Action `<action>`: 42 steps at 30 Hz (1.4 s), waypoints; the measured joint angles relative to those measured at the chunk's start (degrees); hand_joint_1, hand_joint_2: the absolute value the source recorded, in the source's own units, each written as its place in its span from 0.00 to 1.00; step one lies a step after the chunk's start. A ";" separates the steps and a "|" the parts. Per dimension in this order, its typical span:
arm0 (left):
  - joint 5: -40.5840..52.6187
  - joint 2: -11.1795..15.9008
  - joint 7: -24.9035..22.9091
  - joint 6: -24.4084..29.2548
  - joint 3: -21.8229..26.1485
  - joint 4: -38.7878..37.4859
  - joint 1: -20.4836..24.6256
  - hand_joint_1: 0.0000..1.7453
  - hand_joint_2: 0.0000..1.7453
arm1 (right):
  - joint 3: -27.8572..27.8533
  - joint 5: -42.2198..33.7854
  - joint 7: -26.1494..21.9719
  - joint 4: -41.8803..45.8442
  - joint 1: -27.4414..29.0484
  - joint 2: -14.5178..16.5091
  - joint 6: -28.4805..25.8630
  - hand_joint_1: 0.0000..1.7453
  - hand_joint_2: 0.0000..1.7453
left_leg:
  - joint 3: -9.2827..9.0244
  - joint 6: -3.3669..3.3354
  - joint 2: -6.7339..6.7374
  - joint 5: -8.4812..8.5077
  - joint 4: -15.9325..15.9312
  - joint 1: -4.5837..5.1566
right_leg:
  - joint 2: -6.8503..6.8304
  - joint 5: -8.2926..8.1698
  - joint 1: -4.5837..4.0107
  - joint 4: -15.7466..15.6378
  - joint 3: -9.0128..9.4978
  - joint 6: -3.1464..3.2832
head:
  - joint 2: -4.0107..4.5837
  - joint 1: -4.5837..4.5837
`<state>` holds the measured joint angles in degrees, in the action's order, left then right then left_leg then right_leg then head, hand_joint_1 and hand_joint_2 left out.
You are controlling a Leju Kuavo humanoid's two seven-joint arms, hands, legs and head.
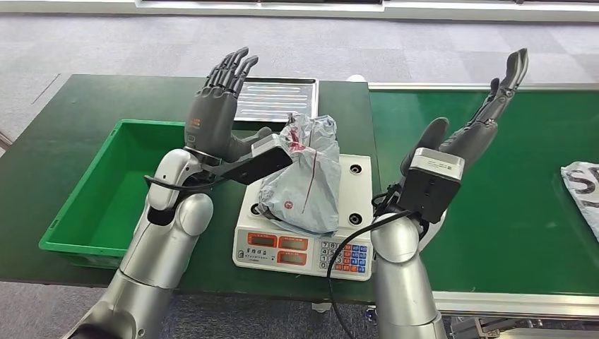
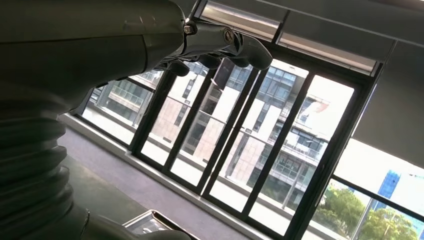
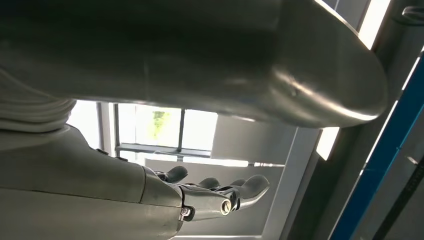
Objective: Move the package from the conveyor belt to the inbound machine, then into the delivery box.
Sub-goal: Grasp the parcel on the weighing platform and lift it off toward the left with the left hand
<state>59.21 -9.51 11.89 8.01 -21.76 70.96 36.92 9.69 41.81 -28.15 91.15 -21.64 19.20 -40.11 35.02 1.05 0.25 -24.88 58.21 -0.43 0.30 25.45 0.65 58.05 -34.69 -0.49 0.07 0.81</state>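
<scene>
The crumpled grey plastic mailer package (image 1: 302,176) lies on the white electronic weighing scale (image 1: 305,247), near the middle of the dark green table (image 1: 85,106). The left hand (image 1: 215,116) is raised just left of the package, fingers apart, holding nothing. The right hand (image 1: 473,134) is raised to its right over the green conveyor belt (image 1: 523,233), fingers spread and empty. A green plastic bin (image 1: 106,191) sits at the left.

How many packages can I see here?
2. A grey package sits on the scale between the raised hands; a second package lies on the conveyor belt, cut off at the right edge.
</scene>
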 joint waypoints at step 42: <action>20.14 -6.27 4.34 -10.13 -24.14 -50.63 13.76 1.00 1.00 | -1.94 -0.03 -2.78 0.41 0.69 -0.24 0.02 0.00 0.00 | -0.28 -0.01 -0.06 -0.04 -0.10 0.02 | -0.07 0.10 0.01 0.00 0.32 0.04 | 0.00 0.01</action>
<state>79.35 -15.78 16.23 -2.12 -45.89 20.33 50.68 7.75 41.78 -30.92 91.56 -20.95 18.97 -40.09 34.73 1.05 0.19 -24.92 58.11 -0.41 0.23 25.55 0.66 58.05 -34.37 -0.46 0.07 0.81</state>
